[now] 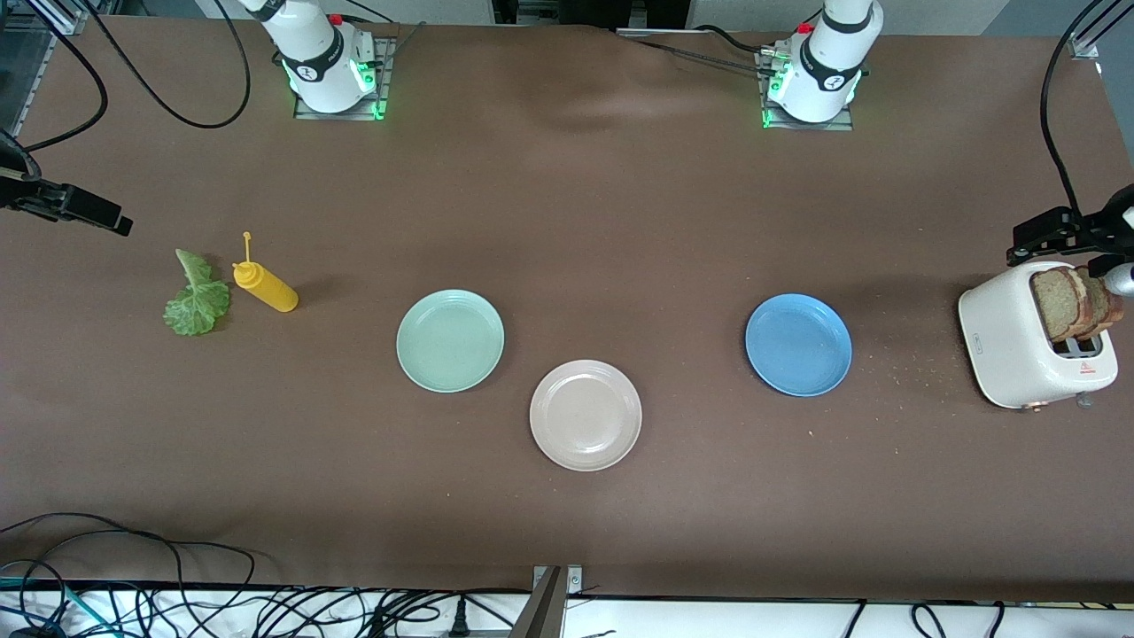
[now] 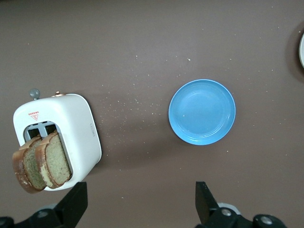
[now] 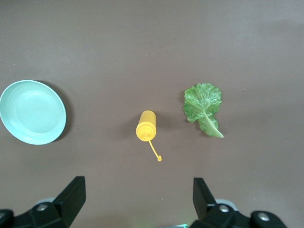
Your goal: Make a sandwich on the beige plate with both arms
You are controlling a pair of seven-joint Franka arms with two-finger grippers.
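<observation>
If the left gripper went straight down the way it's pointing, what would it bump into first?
Probably just bare table. The open left gripper points down between the toaster and the blue plate, though depth is hard to judge.

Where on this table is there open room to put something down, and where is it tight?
Bare brown tabletop runs between the mint green plate and the blue plate, up toward the arm bases. It is tighter where the beige plate nearly meets the mint plate, and where the lettuce leaf sits beside the yellow squeeze bottle.

3 plates [image 1: 586, 415], 2 bread slices [image 1: 1076, 303]
</observation>
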